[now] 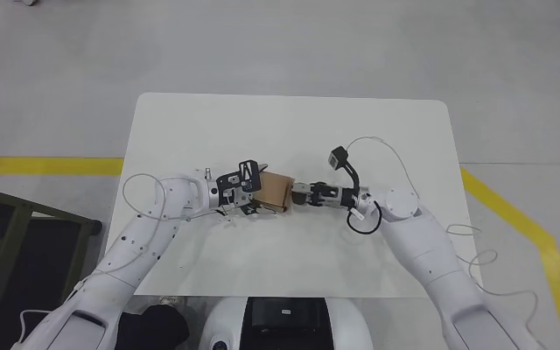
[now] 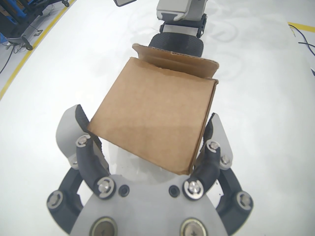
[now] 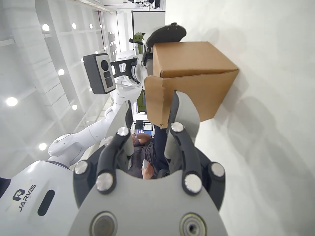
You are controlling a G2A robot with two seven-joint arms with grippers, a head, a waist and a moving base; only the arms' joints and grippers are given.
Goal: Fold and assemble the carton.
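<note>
Right, L gripper (image 2: pixel 145 117) first: it was wide open around the carton (image 2: pixel 157 94), one padded finger (image 2: pixel 82 121) on each near corner of the box's end, so the brown box stuck out ahead of the wrist. R gripper (image 3: pixel 153 104) sat at the opposite end w/ its jaws apart (not pinching anything). One finger (image 3: pixel 184 109) lay against the carton's end face, the other stood clear of the cardboard, and a loose flap (image 3: pixel 153 92) stuck out btwn them. From the left wrist view that flap stood up past the box's far edge, w/ a black pad of the R gripper just behind it. Carton itself: small, plain brown, mostly squared up into a box, its lower edge up off the white table (image 1: pixel 289 122) about mid-table, turned a little vs the table's edges. It sat btwn the two arms, which met it from either side. Beyond the table, yellow tape (image 1: pixel 52 164) ran along the grey floor.
</note>
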